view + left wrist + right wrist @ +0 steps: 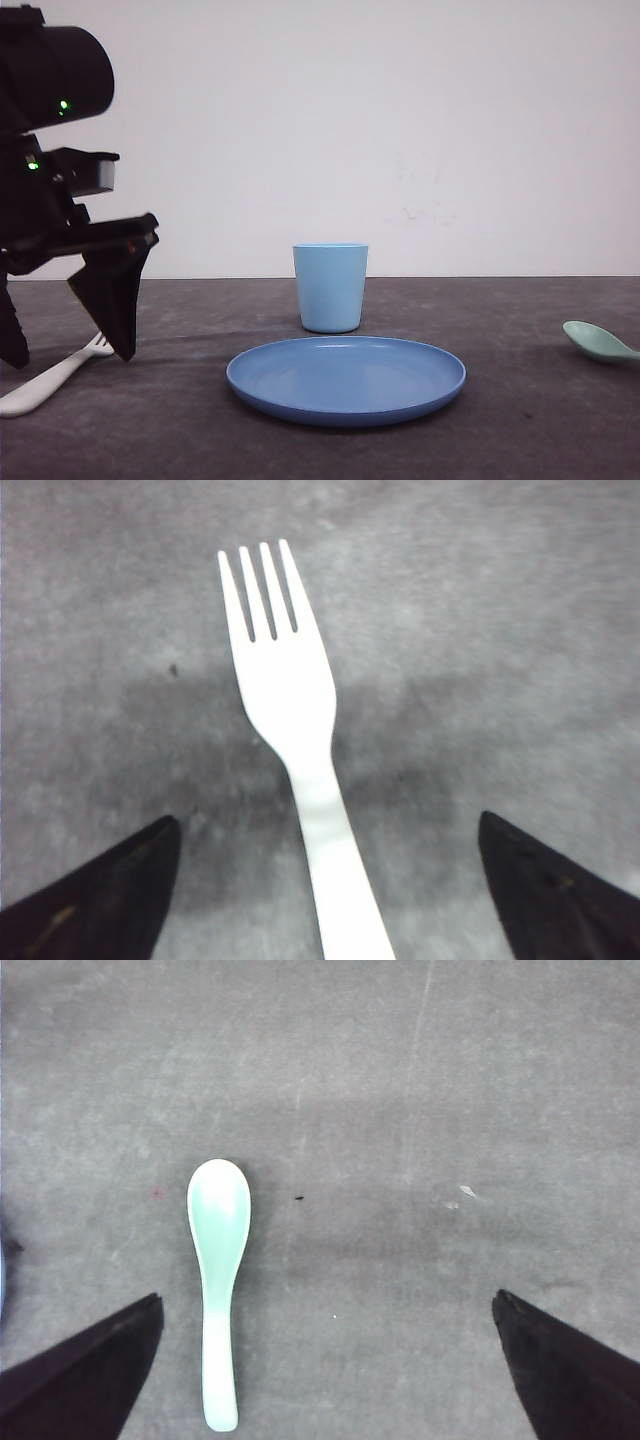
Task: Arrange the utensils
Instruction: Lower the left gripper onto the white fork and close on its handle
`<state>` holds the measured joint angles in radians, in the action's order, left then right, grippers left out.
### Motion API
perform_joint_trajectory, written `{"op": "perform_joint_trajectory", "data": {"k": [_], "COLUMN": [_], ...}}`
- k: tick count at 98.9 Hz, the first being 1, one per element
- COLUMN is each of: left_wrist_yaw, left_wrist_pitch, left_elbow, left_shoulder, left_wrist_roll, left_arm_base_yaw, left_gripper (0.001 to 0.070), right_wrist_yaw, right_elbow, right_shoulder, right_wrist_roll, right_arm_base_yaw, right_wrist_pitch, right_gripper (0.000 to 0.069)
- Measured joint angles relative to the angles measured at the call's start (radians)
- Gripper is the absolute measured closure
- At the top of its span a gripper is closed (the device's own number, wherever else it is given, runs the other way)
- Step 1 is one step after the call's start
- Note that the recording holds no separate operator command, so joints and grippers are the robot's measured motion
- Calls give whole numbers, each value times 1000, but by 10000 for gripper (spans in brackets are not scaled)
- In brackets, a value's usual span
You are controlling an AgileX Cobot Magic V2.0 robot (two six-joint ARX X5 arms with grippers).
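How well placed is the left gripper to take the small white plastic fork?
Probably well: the left gripper is open, its fingers either side of the small white plastic fork lying flat on the grey table, with nothing between.

Front view: the left gripper sits in front of your fork, hiding part of the tines; the handle end runs off the frame edge. Spoon handle is cut off at the right edge too. In the left wrist view the fork handle exits the frame, and both fingers are cropped to tips.
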<state>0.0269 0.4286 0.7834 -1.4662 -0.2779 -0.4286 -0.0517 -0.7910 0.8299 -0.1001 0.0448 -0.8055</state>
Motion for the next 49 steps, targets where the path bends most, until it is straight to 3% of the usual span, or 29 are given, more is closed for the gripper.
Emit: {"op": "perform_joint_trajectory", "data": {"k": [13,33,49], "left_wrist_yaw": [12,56,57], "left_wrist_pitch": [-3,-5,-5], "left_elbow": [0,0,0], "left_shoulder": [-8,-17,-18], "left_wrist_roll": [0,0,0], "left_arm_base_yaw": [-11,-21,-21], "left_gripper": [167,330,365], "right_wrist_yaw": [0,0,0], "right_elbow": [0,0,0], "right_shoulder": [0,0,0], "right_wrist_roll": [0,0,0], "right_arm_base_yaw": [0,0,0], "right_wrist_pitch": [0,0,0], "right_gripper": [26,26,26]}}
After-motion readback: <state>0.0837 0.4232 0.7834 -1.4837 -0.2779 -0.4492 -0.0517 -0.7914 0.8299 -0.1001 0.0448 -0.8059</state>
